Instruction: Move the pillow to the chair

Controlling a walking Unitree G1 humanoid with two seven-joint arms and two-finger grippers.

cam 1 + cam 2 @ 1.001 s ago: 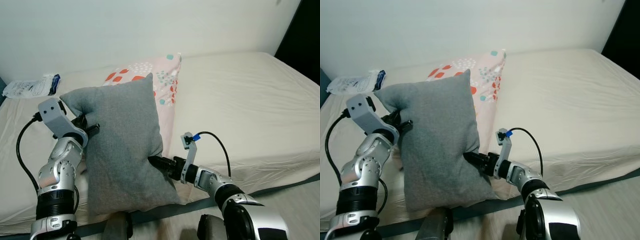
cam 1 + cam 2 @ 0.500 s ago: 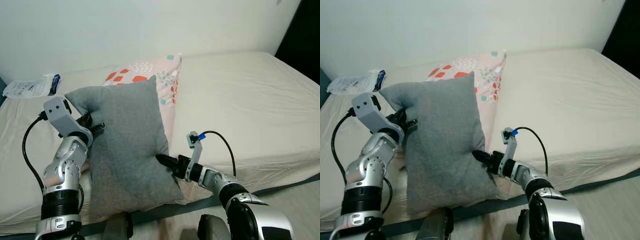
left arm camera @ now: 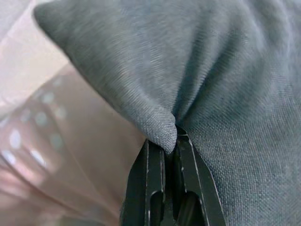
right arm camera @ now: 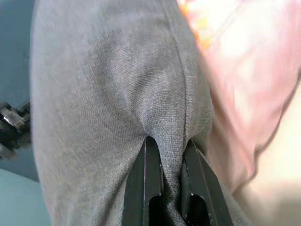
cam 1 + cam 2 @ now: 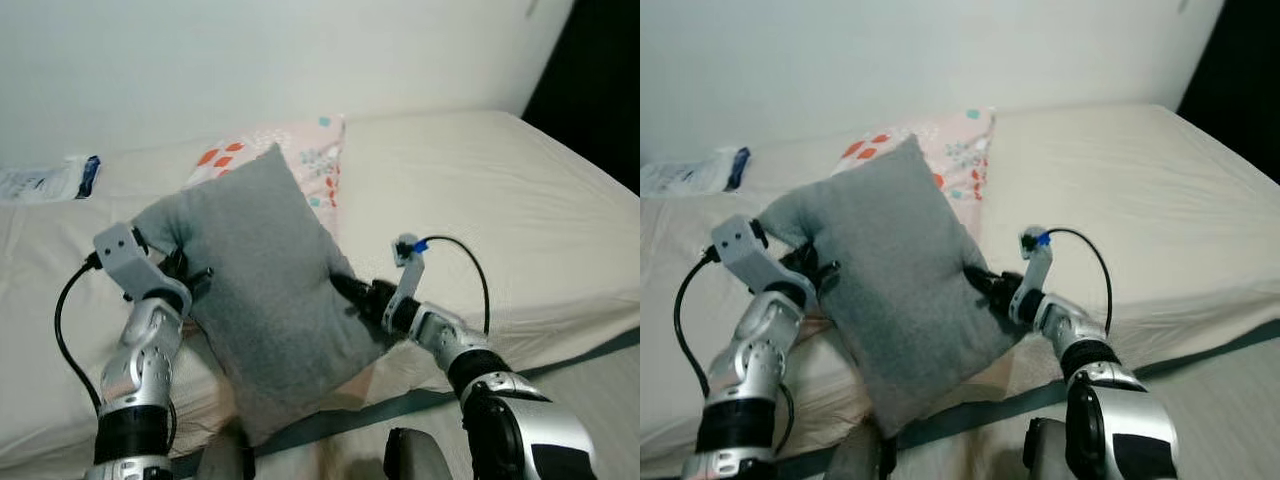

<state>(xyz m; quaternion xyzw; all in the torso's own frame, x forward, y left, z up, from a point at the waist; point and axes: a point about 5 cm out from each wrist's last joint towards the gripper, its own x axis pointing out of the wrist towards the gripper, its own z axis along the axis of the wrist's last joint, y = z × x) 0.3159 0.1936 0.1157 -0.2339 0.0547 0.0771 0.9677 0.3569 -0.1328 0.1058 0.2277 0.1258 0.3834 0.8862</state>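
Bed (image 5: 520, 190), gripped pillow (image 5: 265, 280) above edge

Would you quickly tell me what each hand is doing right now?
Left hand: closed on the gray pillow, pinching its edge.
Right hand: closed on the same pillow's opposite edge.
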